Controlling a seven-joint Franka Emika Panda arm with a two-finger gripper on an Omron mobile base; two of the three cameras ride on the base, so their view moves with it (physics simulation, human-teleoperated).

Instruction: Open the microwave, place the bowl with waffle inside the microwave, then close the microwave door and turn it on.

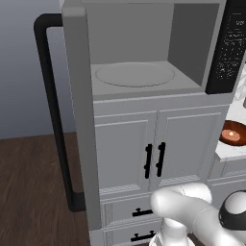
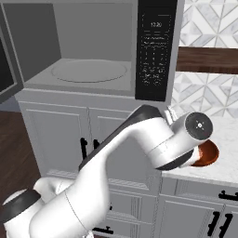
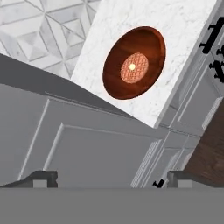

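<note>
Hand view: my jaws (image 3: pixel 106 178) stand wide apart, gripping nothing. Well beyond them, the bowl (image 3: pixel 134 62) holding the waffle (image 3: pixel 134 68) sits on the marble surface (image 3: pixel 183 30).

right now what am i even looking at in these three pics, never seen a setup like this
A white robot arm on a rolling base, in a rendered kitchen. Two pictures come from cameras on the base, behind the arm to its left and right. The third looks along the gripper, whose jaws are open and hold nothing. The microwave stands open, its door swung left, the turntable bare. On the marble counter to the right sits a brown bowl with a waffle in it.
</note>
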